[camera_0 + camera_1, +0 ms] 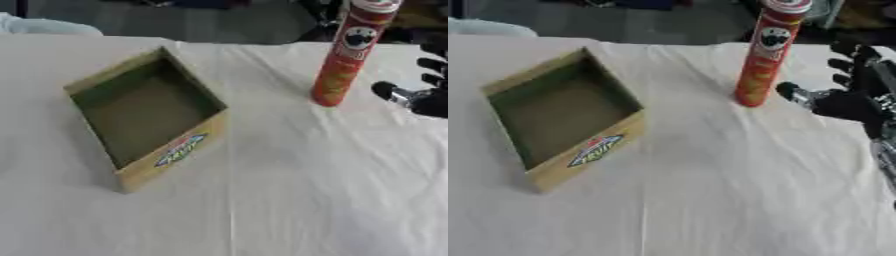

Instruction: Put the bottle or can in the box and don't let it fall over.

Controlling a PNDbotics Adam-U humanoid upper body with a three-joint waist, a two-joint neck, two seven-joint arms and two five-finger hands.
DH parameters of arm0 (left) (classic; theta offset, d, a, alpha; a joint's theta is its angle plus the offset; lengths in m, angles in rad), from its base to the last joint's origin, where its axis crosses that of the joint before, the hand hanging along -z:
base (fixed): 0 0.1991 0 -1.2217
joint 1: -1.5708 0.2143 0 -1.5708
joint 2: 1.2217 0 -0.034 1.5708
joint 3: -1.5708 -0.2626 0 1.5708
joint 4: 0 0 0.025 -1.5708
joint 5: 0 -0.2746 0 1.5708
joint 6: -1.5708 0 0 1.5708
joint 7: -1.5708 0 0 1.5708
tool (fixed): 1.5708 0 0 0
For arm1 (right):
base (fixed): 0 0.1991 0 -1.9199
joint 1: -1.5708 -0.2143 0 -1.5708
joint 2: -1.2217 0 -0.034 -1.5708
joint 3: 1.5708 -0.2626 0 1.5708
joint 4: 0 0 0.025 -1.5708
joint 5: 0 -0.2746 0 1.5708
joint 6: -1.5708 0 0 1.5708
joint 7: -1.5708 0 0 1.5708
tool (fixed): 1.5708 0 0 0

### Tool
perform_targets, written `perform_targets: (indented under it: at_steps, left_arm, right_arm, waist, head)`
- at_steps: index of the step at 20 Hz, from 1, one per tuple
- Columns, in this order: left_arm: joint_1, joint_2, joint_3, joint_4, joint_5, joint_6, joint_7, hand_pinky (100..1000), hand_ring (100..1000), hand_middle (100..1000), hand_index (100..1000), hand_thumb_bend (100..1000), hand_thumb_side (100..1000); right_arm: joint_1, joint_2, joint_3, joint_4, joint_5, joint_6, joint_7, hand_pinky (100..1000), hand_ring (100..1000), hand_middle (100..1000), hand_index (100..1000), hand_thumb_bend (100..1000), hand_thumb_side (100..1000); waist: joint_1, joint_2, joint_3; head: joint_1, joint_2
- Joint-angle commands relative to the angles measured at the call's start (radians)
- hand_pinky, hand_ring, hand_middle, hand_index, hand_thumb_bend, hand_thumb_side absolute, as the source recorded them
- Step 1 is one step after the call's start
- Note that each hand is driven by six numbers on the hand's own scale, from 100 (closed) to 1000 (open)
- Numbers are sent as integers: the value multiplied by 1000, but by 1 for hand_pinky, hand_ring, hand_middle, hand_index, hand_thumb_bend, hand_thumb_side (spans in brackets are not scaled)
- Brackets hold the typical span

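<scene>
Can [761, 55] standing upright on the white bench [710, 200], right of the open box [562, 117]; right hand [846, 102] hovering just beside it, fingers spread, not touching.

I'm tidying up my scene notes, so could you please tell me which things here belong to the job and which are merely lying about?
Belonging to the job:
- tall red can, upright on the cloth
- open cardboard box, nothing in it
- right hand, open beside the can, not touching it

Merely there:
- white tablecloth
- pale object at the far left edge
</scene>
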Motion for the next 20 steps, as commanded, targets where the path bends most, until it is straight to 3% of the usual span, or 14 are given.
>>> perform_targets:
  at_steps: [1, 11, 20]
  left_arm:
    - [-15, 33, 9, -19, 2, 1, 2, 773, 1000, 934, 832, 290, 179]
    - [-17, 31, 10, -18, 4, -1, 3, 774, 1000, 933, 832, 284, 179]
    - [-20, 27, 11, -18, 5, -3, 3, 773, 1000, 933, 832, 281, 181]
  right_arm:
    - [-36, -26, -3, 21, -32, -7, -17, 976, 976, 978, 1000, 659, 100]
    - [-160, -38, 18, 197, -139, -59, -94, 967, 967, 976, 1000, 663, 100]
    - [-233, -34, 41, 315, -218, -106, -80, 969, 971, 980, 1000, 670, 100]
  waist:
    - [5, -14, 2]
    - [14, -4, 11]
    - [21, 13, 19]
  head:
    - [-8, -8]
    - [-23, -29]
    - [-30, -49]
